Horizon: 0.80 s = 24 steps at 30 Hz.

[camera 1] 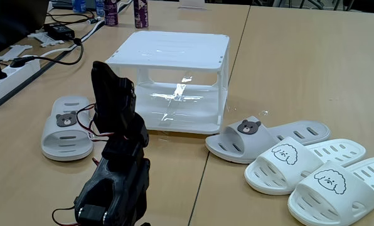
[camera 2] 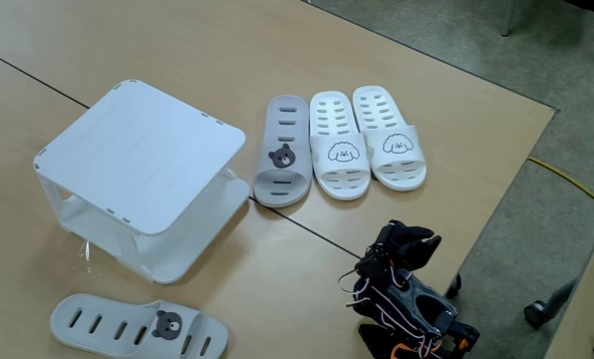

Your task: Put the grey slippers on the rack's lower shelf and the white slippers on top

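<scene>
Fixed views show nothing shelved yet: both grey slippers (camera 1: pixel 66 127) lie beside the rack (camera 1: pixel 174 81), so I reach first, my hand still empty, though its opening is unclear.

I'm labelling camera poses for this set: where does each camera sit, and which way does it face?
A fixed view: low behind the arm, looking across the table at the rack's open front.
Another fixed view: high, looking down on the rack top; arm at bottom right.
Both share the rack, the grey slippers and the white slippers.
</scene>
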Motion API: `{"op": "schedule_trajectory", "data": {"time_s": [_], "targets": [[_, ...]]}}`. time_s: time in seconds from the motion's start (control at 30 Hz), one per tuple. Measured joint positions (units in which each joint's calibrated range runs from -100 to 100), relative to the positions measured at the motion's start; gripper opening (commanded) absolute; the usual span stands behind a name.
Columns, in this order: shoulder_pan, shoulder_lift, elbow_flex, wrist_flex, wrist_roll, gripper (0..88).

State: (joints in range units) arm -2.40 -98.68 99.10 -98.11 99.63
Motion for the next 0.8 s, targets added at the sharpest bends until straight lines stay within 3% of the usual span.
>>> {"op": "schedule_trajectory", "data": {"time_s": [0.67,0.8], "targets": [[0.0,0.1,0.0,0.0,0.0,1.5],[0.0,7.2,0.4,0.0,0.0,1.5]]}}
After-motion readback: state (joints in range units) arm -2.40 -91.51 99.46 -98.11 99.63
